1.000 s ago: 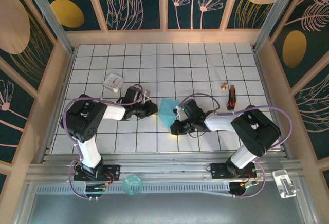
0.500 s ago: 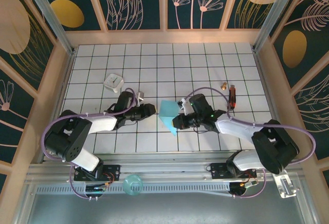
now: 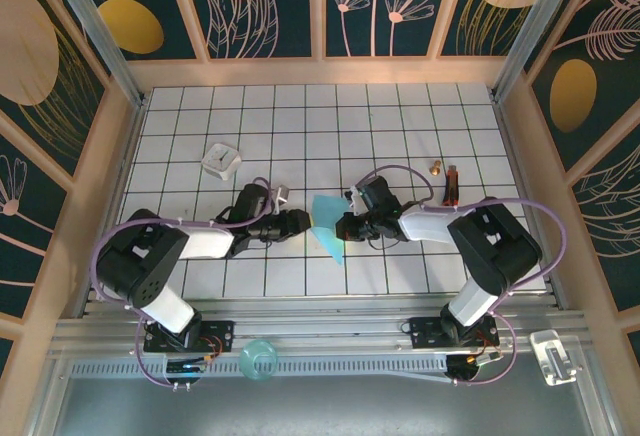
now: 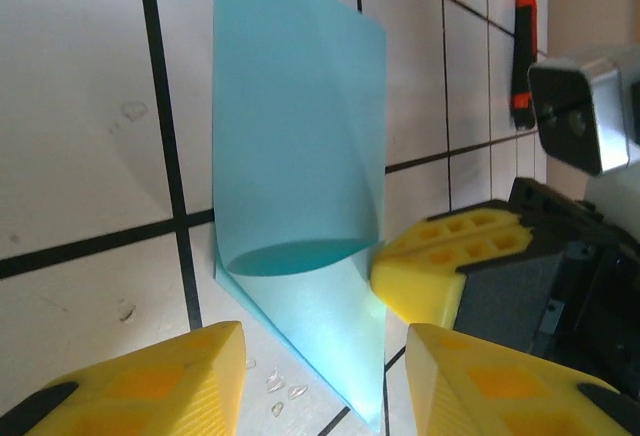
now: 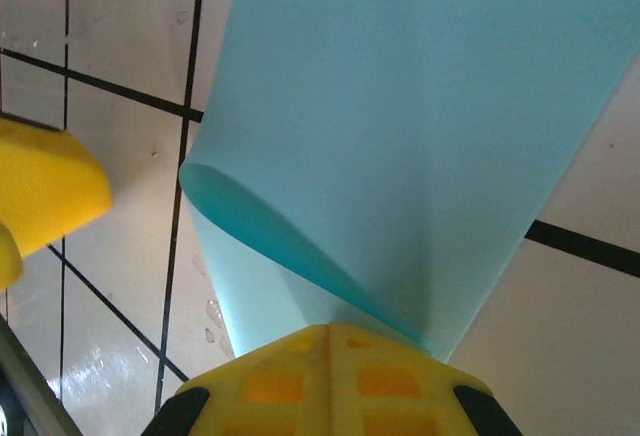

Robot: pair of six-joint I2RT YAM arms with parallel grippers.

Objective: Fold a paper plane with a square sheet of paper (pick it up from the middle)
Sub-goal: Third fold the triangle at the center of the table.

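Shifted since 1 s back, stretched longer toward arm bases: square sheet of paper point(image 3: 327, 228), curled over itself on tabletop point(image 3: 400, 116), well right of white block point(image 3: 220, 161). Pinched shut on edge away from block by right fingers point(image 3: 345, 226). Flanked on block side by left fingers point(image 3: 302, 221), parted, holding nothing. Prob. first fold in hand. Next calls for pressing curl flat into crease w/o sheet slipping.

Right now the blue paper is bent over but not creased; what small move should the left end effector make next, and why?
Probably ease the left end effector forward to press the curl down. The right end effector is shut on the paper, which bulges in a loose loop without a sharp crease, and the left one stands open just short of it.
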